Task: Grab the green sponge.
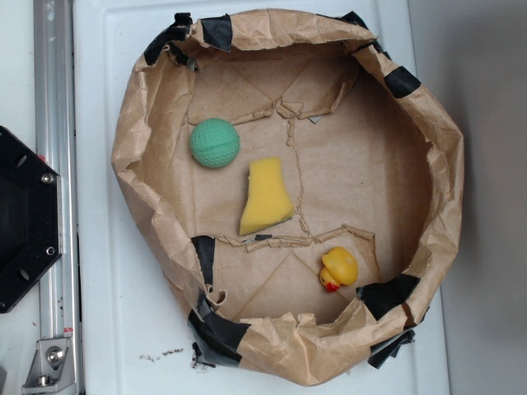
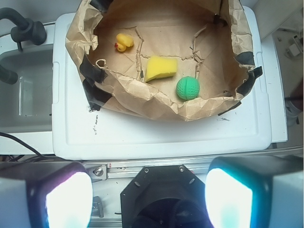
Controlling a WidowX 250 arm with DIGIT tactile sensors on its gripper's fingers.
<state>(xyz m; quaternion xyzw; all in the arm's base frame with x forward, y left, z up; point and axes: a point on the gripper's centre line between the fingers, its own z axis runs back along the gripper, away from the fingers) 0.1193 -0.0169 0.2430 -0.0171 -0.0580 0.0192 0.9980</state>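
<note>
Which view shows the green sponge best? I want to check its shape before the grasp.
The exterior view: the green sponge appears large, unobstructed and round with a dimpled surface, lying apart from the yellow sponge in the paper-lined bin. The wrist view shows it smaller, close to the bin's near wall, with the gripper far off.
</note>
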